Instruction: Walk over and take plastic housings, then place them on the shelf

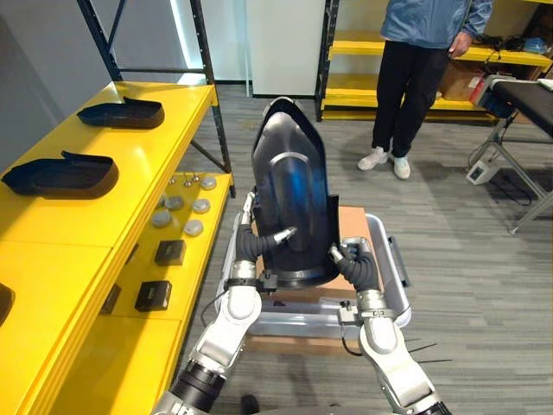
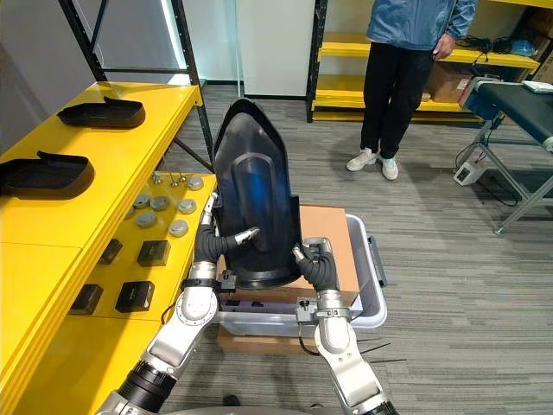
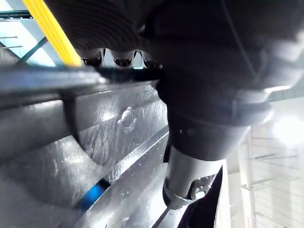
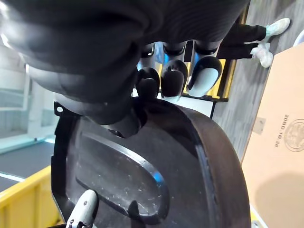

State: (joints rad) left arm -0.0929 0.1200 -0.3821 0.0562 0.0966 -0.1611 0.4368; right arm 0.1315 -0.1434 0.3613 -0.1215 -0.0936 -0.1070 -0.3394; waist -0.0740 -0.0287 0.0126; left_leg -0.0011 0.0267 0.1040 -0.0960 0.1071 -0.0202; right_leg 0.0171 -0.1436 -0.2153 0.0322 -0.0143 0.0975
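This is an industrial workshop or parts store. A long yellow steel shelf (image 1: 130,164) on dark metal uprights (image 1: 212,104) runs along one side. Black moulded plastic housings (image 1: 62,175) lie in a row on its top level, and small grey round parts (image 1: 193,227) and small black boxes (image 1: 169,252) are sorted on the level below. More yellow racking (image 1: 354,86) stands at the far wall, carrying brown cardboard cartons (image 1: 458,82). A grey plastic tote (image 1: 393,268) rests on a brown cardboard box (image 1: 294,344) on the grey plank-patterned floor (image 1: 467,259). A black-topped folding table (image 1: 529,97) stands nearby, and a person in a blue jacket (image 1: 423,52) stands by the racking.
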